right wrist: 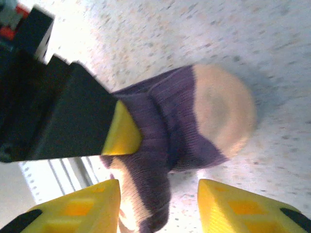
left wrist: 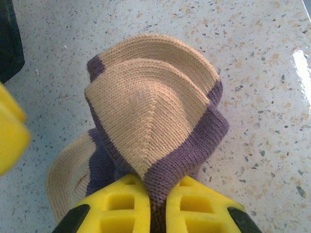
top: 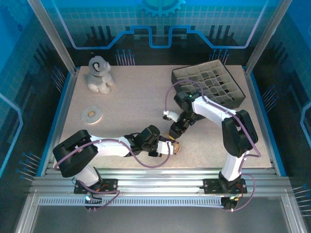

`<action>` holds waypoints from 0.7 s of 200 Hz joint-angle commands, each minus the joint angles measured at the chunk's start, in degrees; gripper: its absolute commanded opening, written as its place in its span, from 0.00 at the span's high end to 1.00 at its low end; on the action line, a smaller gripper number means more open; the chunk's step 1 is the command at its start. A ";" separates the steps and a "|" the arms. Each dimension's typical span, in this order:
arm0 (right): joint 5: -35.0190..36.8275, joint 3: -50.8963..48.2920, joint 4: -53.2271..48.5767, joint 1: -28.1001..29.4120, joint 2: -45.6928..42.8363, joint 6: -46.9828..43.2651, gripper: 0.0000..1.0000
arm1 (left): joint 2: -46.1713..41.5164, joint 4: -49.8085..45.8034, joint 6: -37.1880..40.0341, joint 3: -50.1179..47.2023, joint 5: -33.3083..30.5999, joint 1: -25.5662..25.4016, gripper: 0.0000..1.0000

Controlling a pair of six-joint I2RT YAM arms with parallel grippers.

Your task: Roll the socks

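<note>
Surface: a speckled pale table (top: 131,97) is sitting inside a blue-lit enclosure; a grey divider tray (top: 209,86) is resting at its far right.
Sock bundle (left wrist: 150,111): lying well apart from the divider tray, toward the arm bases and slightly left. It is showing purple knit with tan toe and heel, folded over itself; I cannot tell whether a second sock is inside.
Left gripper (left wrist: 158,194): clenching a purple fold of the sock bundle between its yellow pads, with the bundle fanning out away from the jaws.
Right gripper (right wrist: 160,194): hanging just on the tray side of the bundle, jaws standing apart and pressing nothing; a loose end of the sock is trailing between its fingers.
Key relation: the tan toe is pointing away from the right gripper, and the bundle's length is running roughly along that gripper's reach.
Nearer arm: judging both are in reach, but only the left is holding.
Next move, judged: the right is needing to close on the loose end.
</note>
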 commanded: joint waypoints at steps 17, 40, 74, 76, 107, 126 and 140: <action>8.92 1.82 5.50 2.63 3.46 7.53 0.59 | 1.39 -5.73 -4.03 -1.00 3.78 -0.53 1.00; 11.01 3.10 5.67 4.23 7.89 8.51 0.62 | 0.96 -6.19 -5.24 -1.08 4.23 -0.53 1.00; 12.93 2.90 6.52 5.15 11.92 9.54 0.63 | 0.91 -8.19 -6.92 -0.09 4.66 -0.53 1.00; 13.13 2.86 6.52 5.14 12.06 9.48 0.63 | 0.92 -8.41 -7.09 0.00 4.68 -0.53 1.00; 16.65 2.10 6.21 4.72 14.39 9.82 0.64 | 1.62 -13.23 -8.78 2.17 7.20 -0.50 1.00; 17.62 1.61 6.60 3.59 15.27 11.00 0.64 | 1.82 -15.49 -11.08 3.48 8.75 -0.21 1.00; 17.96 1.40 7.04 2.58 15.74 12.22 0.64 | 1.98 -17.11 -13.65 4.43 10.16 0.55 1.00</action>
